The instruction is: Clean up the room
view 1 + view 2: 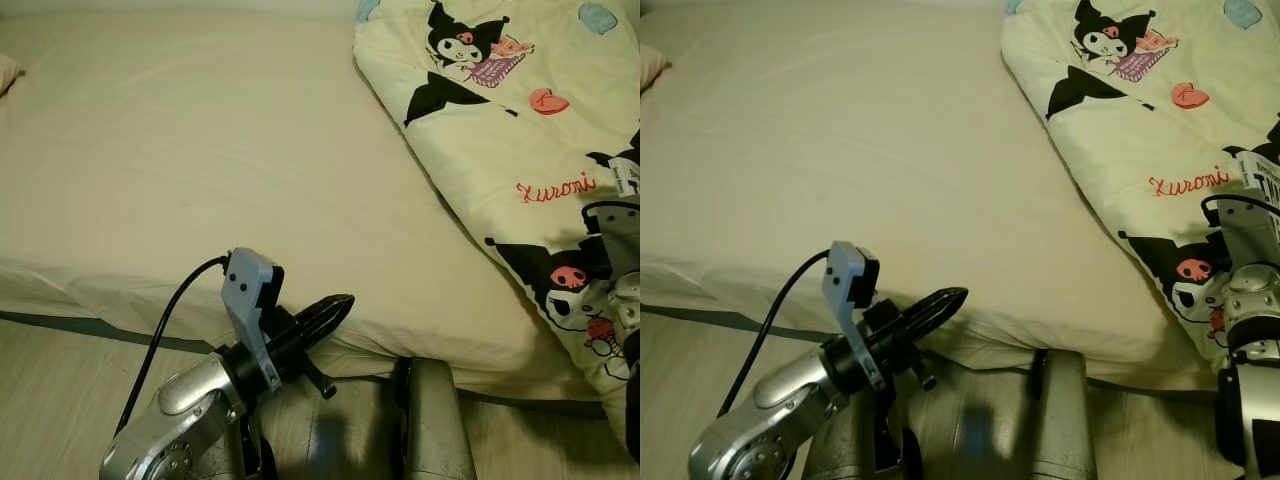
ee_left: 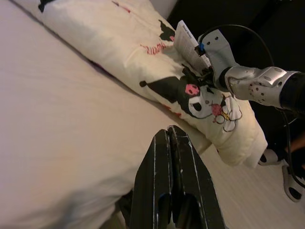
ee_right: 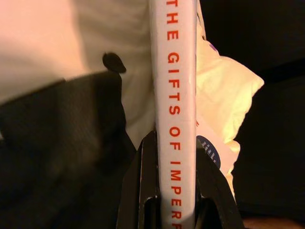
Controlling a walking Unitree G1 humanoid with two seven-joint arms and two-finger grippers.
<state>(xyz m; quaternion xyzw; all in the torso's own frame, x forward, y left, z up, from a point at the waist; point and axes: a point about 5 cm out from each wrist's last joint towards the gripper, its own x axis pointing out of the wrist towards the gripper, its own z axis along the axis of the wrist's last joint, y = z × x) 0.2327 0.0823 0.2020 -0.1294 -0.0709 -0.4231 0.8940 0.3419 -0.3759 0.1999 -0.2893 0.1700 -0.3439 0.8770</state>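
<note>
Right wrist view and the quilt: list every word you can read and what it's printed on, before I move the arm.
"THE GIFTS OF IMPERF", cut off at the frame edge: red letters down the white spine of the book, clamped by the right gripper.
"Kuromi": red script on the cartoon quilt lying on the bed.
Print on the book's cover in the head views: too small to read.
Left gripper: shut, no text on it.

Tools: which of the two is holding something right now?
The right tool, over the cartoon-print quilt, grips a white book by its red-lettered spine. The left tool is shut on nothing, near the mattress edge.
</note>
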